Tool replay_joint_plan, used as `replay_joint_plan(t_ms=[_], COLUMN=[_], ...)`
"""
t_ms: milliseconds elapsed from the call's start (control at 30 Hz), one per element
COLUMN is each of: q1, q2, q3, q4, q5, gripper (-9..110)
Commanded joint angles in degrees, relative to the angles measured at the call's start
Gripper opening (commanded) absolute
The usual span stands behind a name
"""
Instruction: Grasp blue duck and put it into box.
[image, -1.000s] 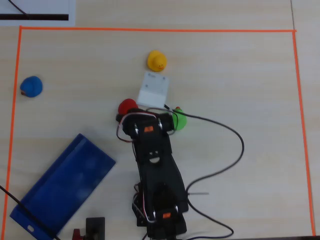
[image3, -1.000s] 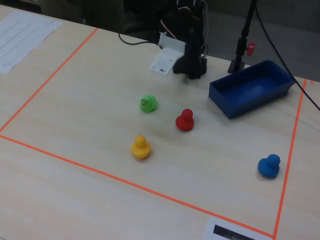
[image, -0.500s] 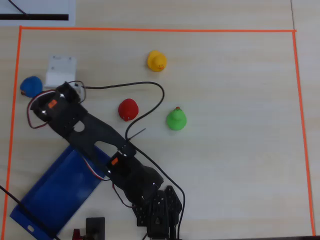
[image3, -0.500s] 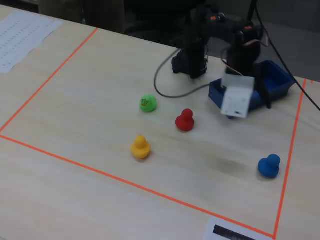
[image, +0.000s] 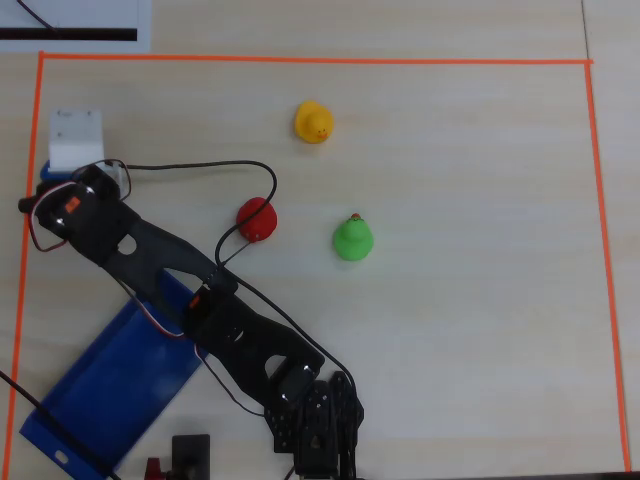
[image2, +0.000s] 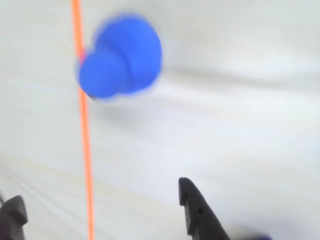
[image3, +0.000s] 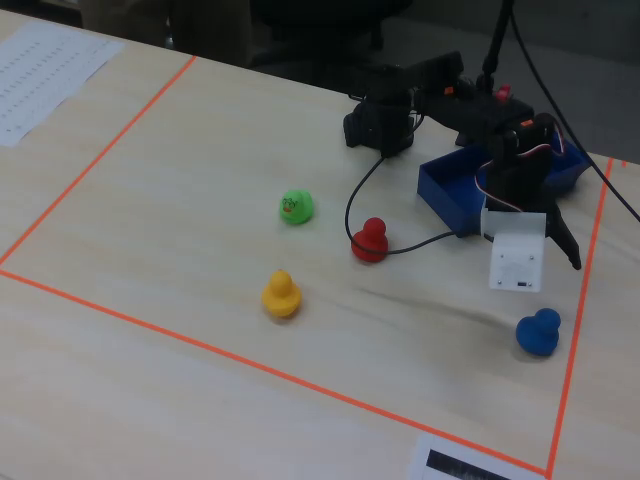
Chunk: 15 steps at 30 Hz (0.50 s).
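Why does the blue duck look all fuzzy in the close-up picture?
In the wrist view the blue duck is smeared and soft, which looks like motion blur. In the fixed view it has clear edges. In the overhead view the arm hides most of it.

Going by the overhead view, with the middle of the orange tape rectangle (image: 300, 60) as the dial. The small yellow rubber duck (image: 313, 122) sits at 12, well inside the tape. The small red rubber duck (image: 255, 218) is near the centre toward 10, and the small green rubber duck (image: 352, 240) is just off centre toward 2. The flat dark-blue plastic box (image: 110, 390) lies out at 8, and the black robot arm (image: 160, 265) crosses over its near corner, reaching from 6 toward 10. In the wrist view, the small blue rubber duck (image2: 122, 57) sits at 12 from the two-finger gripper (image2: 98, 197), right against the tape and clear of the fingers.
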Motion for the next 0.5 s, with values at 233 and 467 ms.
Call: replay_joint_plan(t_ms=[233,467], q1=[0.53,-0.09], q2=[1.41,-2.81], q3=[-0.18,0.00], q4=[-14.15,-20.04], q5=[-5.89,-4.92], gripper=[40,39])
